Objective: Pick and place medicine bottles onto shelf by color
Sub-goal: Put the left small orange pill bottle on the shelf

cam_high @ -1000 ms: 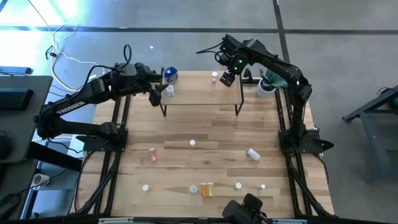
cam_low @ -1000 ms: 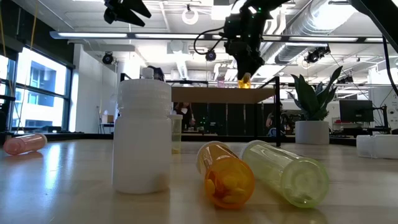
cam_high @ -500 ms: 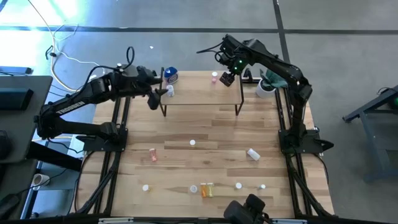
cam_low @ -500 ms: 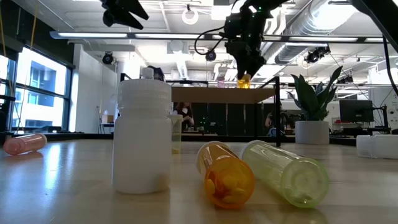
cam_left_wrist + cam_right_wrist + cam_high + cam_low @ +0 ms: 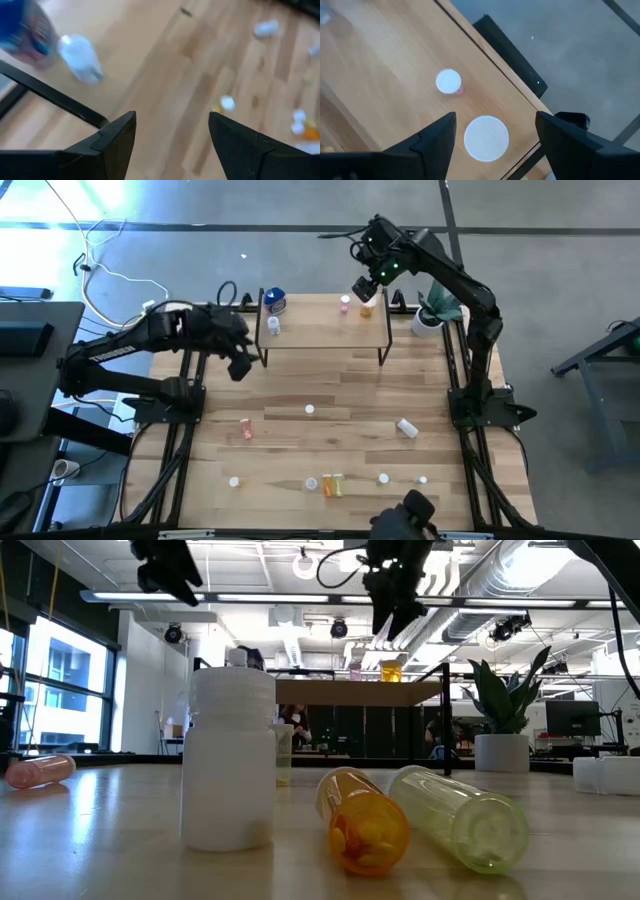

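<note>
Seen from above, a wooden counter (image 5: pixel 330 395) fills the middle of the frame, with a small light-wood shelf (image 5: pixel 325 328) on black legs standing near its upper edge.

The right tool (image 5: pixel 365 286) hangs over the upper right part of the shelf, its fingers apart and holding nothing. Directly below it, standing free on the shelf, is an amber bottle (image 5: pixel 367 308) with a white cap, just beside a small pink bottle (image 5: pixel 345 304). In the right wrist view both caps show from above, the amber bottle's between the spread fingers and the pink one's beyond the left fingertip. At the upper left end of the shelf stand a larger blue-topped bottle (image 5: pixel 274 301) and a small white bottle (image 5: pixel 272 326).

The left tool (image 5: pixel 241 360) sits left of the shelf, off its corner and above the counter, fingers apart and empty.

The step in hand looks like the end of a placement: the amber bottle is set down and let go, and both tools are free.

Many bottles remain loose on the counter: a pink one (image 5: pixel 246 428) at lower left, a white one (image 5: pixel 406 427) at centre right, an orange one (image 5: pixel 333 483) and several tiny white ones along the lower edge. The next move likely calls for one arm to travel down the frame to one of these, come down over it with fingers spread, and close on it.
</note>
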Controlling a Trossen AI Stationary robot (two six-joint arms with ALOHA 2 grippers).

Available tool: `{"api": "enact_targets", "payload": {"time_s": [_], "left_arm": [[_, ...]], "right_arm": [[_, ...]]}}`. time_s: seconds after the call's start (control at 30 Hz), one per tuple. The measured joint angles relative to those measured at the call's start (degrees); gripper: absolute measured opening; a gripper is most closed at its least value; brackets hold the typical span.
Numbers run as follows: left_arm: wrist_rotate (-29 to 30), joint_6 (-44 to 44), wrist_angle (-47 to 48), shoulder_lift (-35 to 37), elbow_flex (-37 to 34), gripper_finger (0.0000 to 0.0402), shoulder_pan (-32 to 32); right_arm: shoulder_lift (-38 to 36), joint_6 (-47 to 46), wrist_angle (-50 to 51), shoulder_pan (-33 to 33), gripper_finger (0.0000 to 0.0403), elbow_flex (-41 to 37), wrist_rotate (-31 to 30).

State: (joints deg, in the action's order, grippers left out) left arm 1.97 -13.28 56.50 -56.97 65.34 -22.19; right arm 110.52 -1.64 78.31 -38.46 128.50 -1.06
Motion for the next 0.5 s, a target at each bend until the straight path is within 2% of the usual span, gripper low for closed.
{"api": "enact_targets", "payload": {"time_s": [0.2,0.5], "left_arm": [[0.56,-4.63,4.32,0.00,0.00,0.0241,7.72],[7.11,-15.45,5.70,0.00,0.00,0.0241,20.64]], "right_arm": [[0.00,-2.64,2.77,0.49,0.0264,3.96,-0.01],[0.00,-6.00,6.01,5.21,0.0264,5.43,-0.01]]}}
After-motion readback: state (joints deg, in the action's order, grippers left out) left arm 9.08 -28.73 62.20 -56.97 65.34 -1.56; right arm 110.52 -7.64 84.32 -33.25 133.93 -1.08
